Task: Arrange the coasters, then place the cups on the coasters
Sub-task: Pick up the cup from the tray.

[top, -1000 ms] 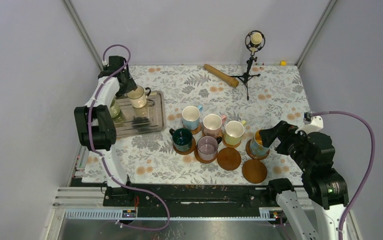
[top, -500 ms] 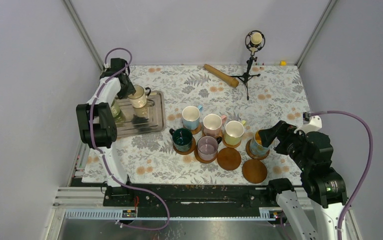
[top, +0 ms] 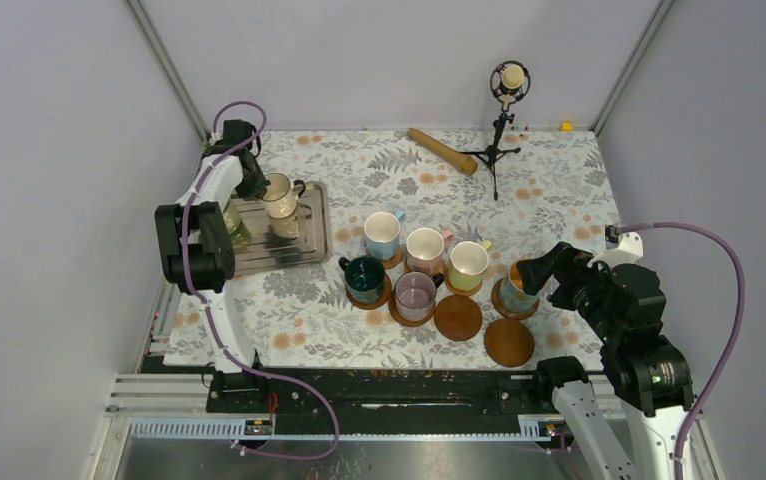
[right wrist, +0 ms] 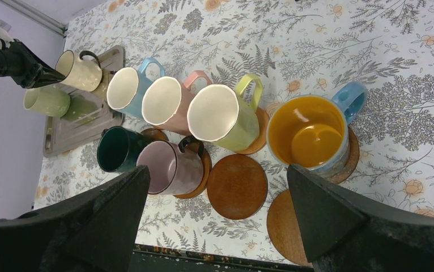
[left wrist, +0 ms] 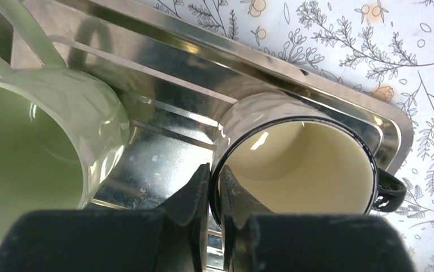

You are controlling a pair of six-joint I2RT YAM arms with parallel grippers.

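My left gripper (left wrist: 215,190) is shut on the near rim of the cream cup (left wrist: 300,158), one finger inside and one outside. That cup (top: 280,195) is at the metal tray's (top: 304,242) far edge, beside a light green cup (left wrist: 28,147). Several cups stand on coasters mid-table: light blue (top: 382,235), pink (top: 425,248), yellow-green (top: 468,264), dark green (top: 365,278), mauve (top: 415,295), and blue with a yellow inside (right wrist: 308,133). Two bare coasters (right wrist: 237,186) (top: 509,342) lie in front of them. My right gripper (right wrist: 217,170) hangs open above these, holding nothing.
A microphone on a small tripod (top: 507,85) and a wooden rolling pin (top: 442,150) stand at the back of the flowered tablecloth. A small yellow object (top: 566,126) sits in the far right corner. Grey walls close in both sides.
The left gripper's jaws have closed onto the cream cup's rim, and that arm has lowered slightly. The right arm has not moved.
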